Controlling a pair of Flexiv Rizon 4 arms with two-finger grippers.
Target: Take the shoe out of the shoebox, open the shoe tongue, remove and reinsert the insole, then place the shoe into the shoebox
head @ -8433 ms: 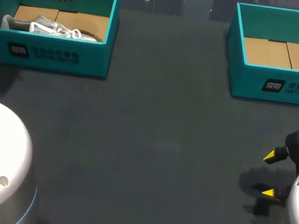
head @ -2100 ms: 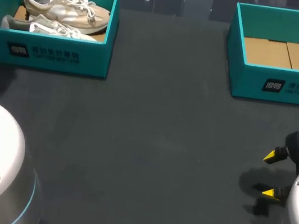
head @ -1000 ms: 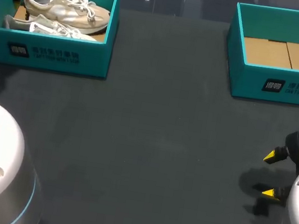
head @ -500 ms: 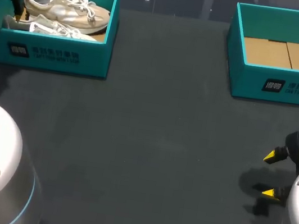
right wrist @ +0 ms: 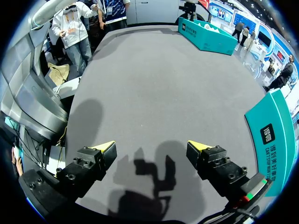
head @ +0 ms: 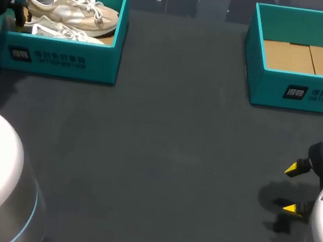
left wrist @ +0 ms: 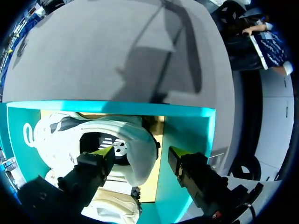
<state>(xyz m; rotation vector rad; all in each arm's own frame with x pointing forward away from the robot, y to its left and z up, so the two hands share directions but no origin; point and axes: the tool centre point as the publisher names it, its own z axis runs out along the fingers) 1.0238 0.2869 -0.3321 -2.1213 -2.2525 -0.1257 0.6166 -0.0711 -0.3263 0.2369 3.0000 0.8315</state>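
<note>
– Shoe number one (head: 74, 10) now lies in the shoebox (head: 60, 59) at the far left corner of the table (head: 162, 158). A few seconds back it hung in the air above that box. So why is the left arm back in there?
– Going for the second shoe (left wrist: 133, 140), I'd judge, the one along the box's near wall. A second ago the arm stood off the box's left end. Now the left gripper (left wrist: 140, 153) is down at that shoe's heel.
– Gripping it?
– Not yet. The fingers are moderately apart, one tip over the shoe's opening, the other in the gap between the heel and the box's end wall, clear of the heel. It holds nothing.
– So one round looks finished and the next take-out is starting. And the right gripper (head: 291, 188)?
– By the table's right edge, unmoved, spread wide, holding nothing.
</note>
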